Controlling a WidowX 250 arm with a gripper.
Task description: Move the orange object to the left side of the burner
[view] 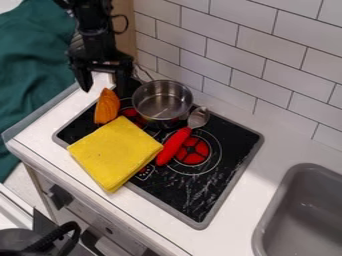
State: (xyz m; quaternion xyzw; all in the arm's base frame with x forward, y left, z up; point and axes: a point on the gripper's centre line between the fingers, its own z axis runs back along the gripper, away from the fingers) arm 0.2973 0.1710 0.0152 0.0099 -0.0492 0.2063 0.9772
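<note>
- The fingers (83,79) are spread wide apart, with a broad gap between them, and grip nothing; they hang down at the end of the black arm (92,30).
- The orange object (107,107) lies just below the fingers in the view, roughly in line with the gap between them. Its narrow upper end points up toward that gap, and its broader lower end points away from it. I cannot tell whether either fingertip touches it.
- Farther down from the fingers, past the orange object, a folded yellow cloth (115,152) lies partly on the black stove (184,195) and partly over its edge onto the white worktop (234,225). Its upper corner is near the lower end of the orange object.
- To the right of the fingers in the view, and a little lower, a metal pot (162,102) stands upright on the stove, near the orange object but apart from it. A red burner (130,112) shows between the two.
- Beyond the pot from the fingers, a spoon with a red handle (175,145) lies slanted, its metal bowl beside the pot and its handle beside a second red burner (194,151).
- Well apart from the fingers, at lower right, is a grey sink (287,195).
</note>
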